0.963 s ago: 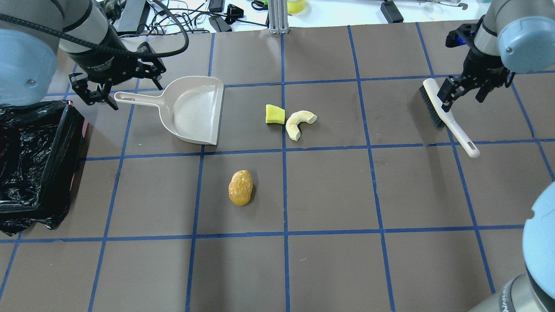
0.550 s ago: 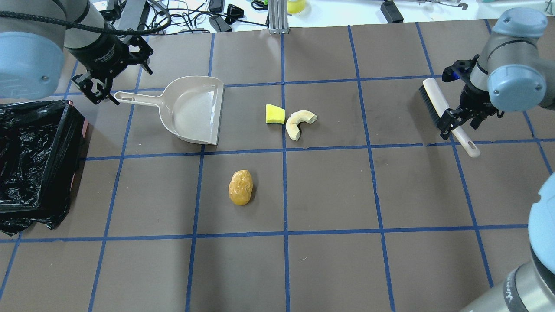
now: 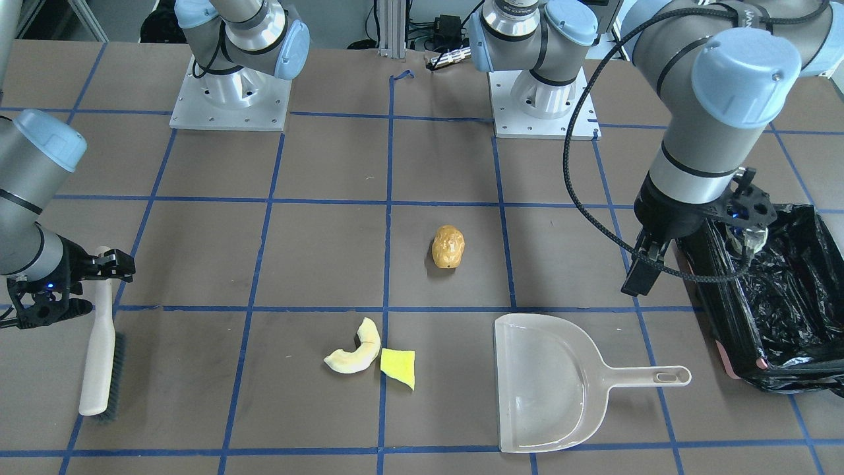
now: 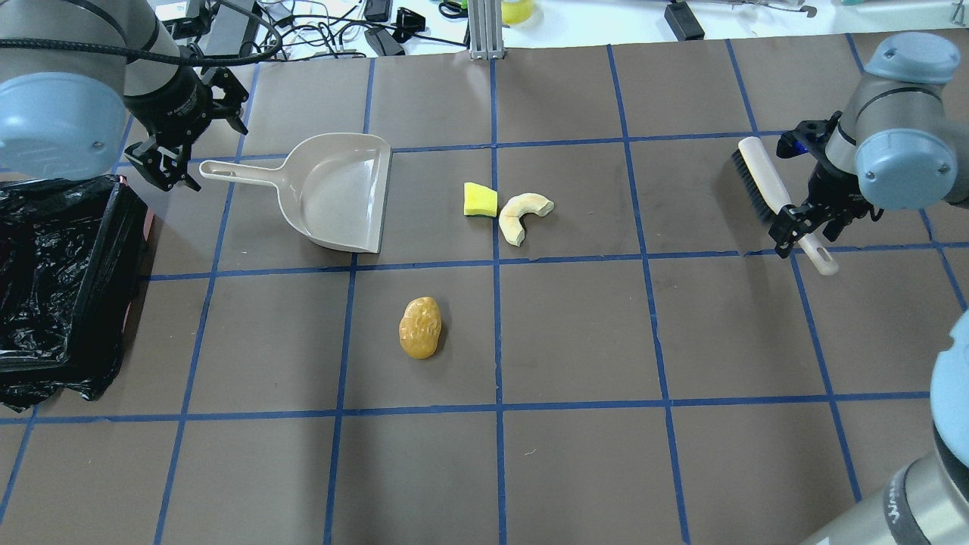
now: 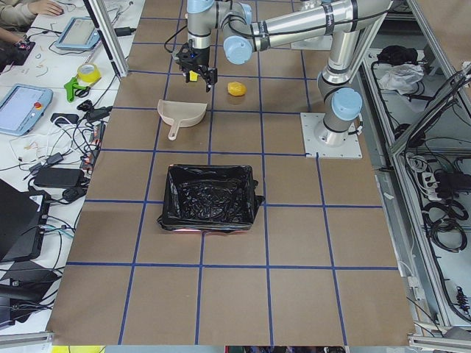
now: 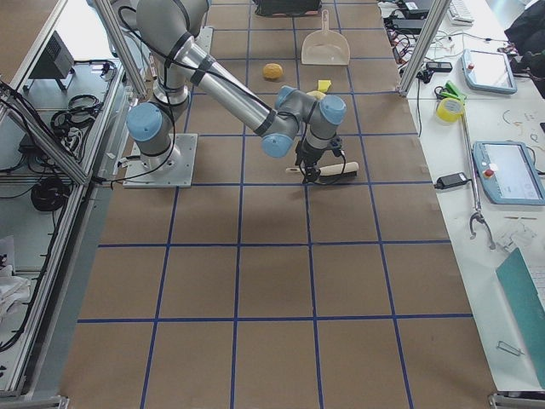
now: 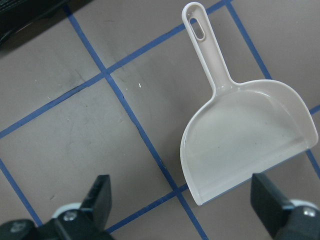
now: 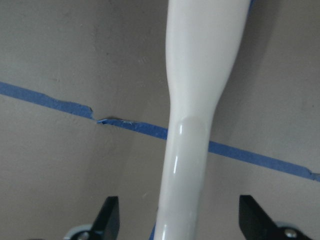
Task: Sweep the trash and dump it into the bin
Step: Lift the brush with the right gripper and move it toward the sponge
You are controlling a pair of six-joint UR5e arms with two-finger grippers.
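The trash lies loose on the table: an orange-brown potato lump (image 4: 420, 327) (image 3: 448, 247), a cream crescent (image 4: 522, 216) (image 3: 354, 348) and a yellow-green wedge (image 4: 480, 200) (image 3: 398, 367) touching it. The black-lined bin (image 4: 113, 227) (image 3: 715, 310) stands at the table's left end. My left gripper (image 4: 163, 168) (image 7: 182, 212) is open and empty, hovering well above the handle end of the beige dustpan (image 4: 333, 189) (image 7: 240, 135). My right gripper (image 4: 802, 227) (image 8: 182, 220) is open, its jaws either side of the white brush handle (image 8: 192, 100), not touching it.
The brush (image 4: 761, 178) (image 3: 99, 343) lies flat at the right end, bristles toward the table's middle. The dustpan's mouth faces the wedge and crescent. Cables and gear lie beyond the table's far edge (image 4: 318, 30).
My right gripper has moved from the brush head down along it to the handle. My left gripper has moved sideways and down and turned. Trash, dustpan and brush have not moved.
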